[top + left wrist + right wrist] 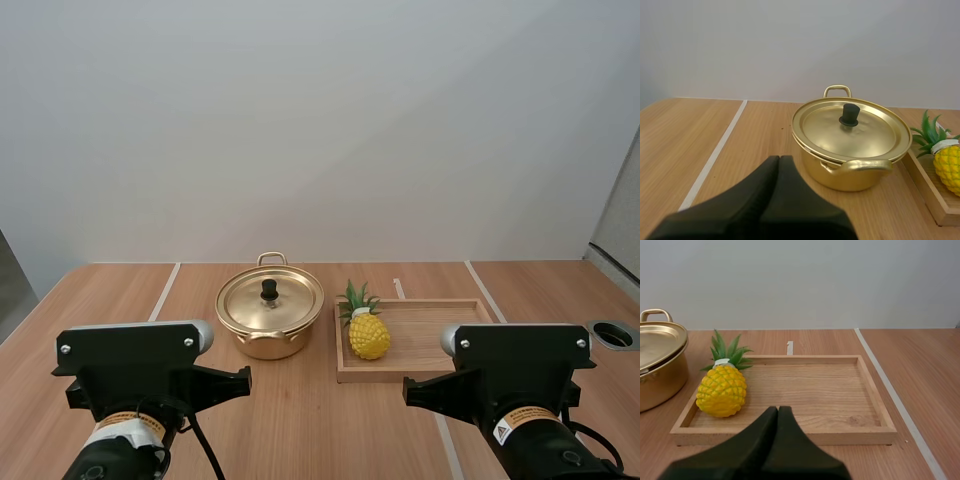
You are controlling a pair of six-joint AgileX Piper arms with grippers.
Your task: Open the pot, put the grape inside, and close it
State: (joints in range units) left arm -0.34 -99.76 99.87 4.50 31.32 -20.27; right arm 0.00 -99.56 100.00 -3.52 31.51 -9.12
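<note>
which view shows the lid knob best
Left wrist view: the knob stands close and clear on the lid. The high view has it small, from above; the right wrist view catches the lid's rim.

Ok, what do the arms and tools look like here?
The left arm and right arm are black, each with a blocky body, silver screws and a grey rounded end. Orange-and-white label bands circle the wrists; the right arm bears a warning-triangle sticker. The left tool and right tool are matte black wedges.
</note>
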